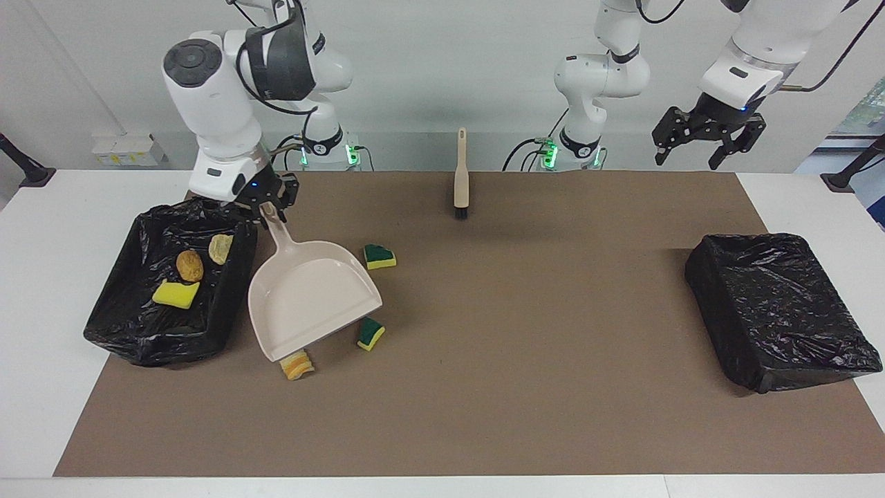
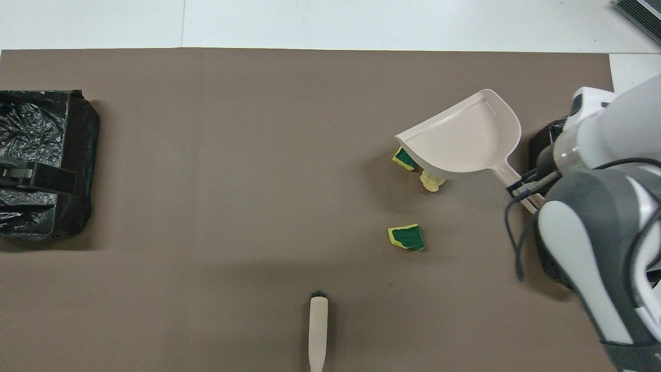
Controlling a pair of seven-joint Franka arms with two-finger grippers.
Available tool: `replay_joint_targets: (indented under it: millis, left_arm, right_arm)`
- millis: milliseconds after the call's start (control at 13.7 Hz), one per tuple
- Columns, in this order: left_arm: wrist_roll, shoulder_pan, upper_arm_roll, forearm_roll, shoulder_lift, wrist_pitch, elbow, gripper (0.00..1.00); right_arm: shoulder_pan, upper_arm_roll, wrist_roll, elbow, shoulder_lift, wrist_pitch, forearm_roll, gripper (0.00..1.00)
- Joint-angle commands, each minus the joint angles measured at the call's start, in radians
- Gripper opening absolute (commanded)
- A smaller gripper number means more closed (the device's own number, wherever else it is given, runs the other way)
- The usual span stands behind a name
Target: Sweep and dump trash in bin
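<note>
My right gripper is shut on the handle of the beige dustpan, which hangs tilted over the mat beside the bin at the right arm's end. Its pan covers part of a striped pastry and of a pale pastry. A green-topped sponge bit lies at the pan's lip, and another lies nearer to the robots. In the bin are a yellow sponge, a brown bread piece and a pastry piece. My left gripper waits open in the air.
The beige brush stands on the brown mat close to the robots, bristles down. A second black-lined bin sits at the left arm's end, with the left gripper over it in the overhead view.
</note>
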Motion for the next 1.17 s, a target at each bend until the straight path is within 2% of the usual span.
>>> replay_joint_targets:
  millis: [0, 439, 805, 951, 1024, 1098]
  left_arm:
    - [0.013, 0.012, -0.011, -0.002, 0.019, -0.042, 0.054, 1.00]
    - [0.011, 0.021, -0.008, 0.007, -0.005, -0.051, 0.029, 1.00]
    - [0.005, 0.017, -0.010, 0.006, -0.005, -0.050, 0.029, 1.00]
    - [0.005, 0.011, -0.010, 0.006, -0.004, -0.044, 0.029, 1.00]
    - [0.005, 0.015, -0.010, 0.006, -0.004, -0.044, 0.029, 1.00]
    - [0.008, 0.020, -0.010, 0.006, -0.004, -0.042, 0.029, 1.00]
  right_arm:
    - [0.115, -0.005, 0.249, -0.029, 0.022, 0.070, 0.046, 0.00]
    - [0.359, -0.006, 0.662, -0.011, 0.146, 0.236, 0.072, 0.00]
    - [0.526, -0.008, 0.946, 0.055, 0.303, 0.348, 0.060, 0.00]
    - [0.548, -0.006, 0.988, 0.080, 0.348, 0.389, 0.054, 0.00]
    - [0.545, -0.006, 0.988, 0.082, 0.348, 0.385, 0.051, 0.22]
    - [0.546, -0.011, 0.984, 0.082, 0.343, 0.380, 0.043, 0.99]
